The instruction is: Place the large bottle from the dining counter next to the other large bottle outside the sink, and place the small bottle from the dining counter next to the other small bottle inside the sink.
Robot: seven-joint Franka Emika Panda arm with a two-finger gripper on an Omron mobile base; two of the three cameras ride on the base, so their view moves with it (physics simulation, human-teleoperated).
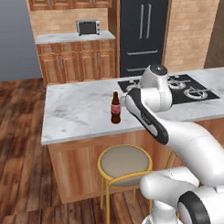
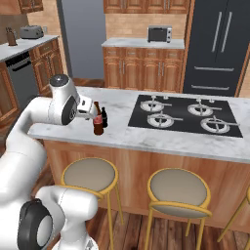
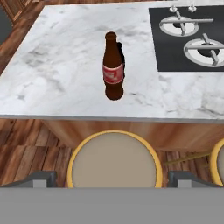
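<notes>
Large bottle (image 3: 113, 68) stands upright on the dining counter (image 3: 57, 74), near its front edge, left of the black stove plate (image 3: 188, 39). A smaller dark bottle (image 2: 104, 117) stands just behind it, mostly hidden in the hand view. Gripper (image 3: 112, 178) hangs off the counter's front edge, above a round stool (image 3: 114, 164), jaws spread wide, holding nothing, well apart from the bottles.

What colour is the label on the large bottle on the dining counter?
Red with pale markings, on the brown large bottle. Clearest in the hand view.
</notes>
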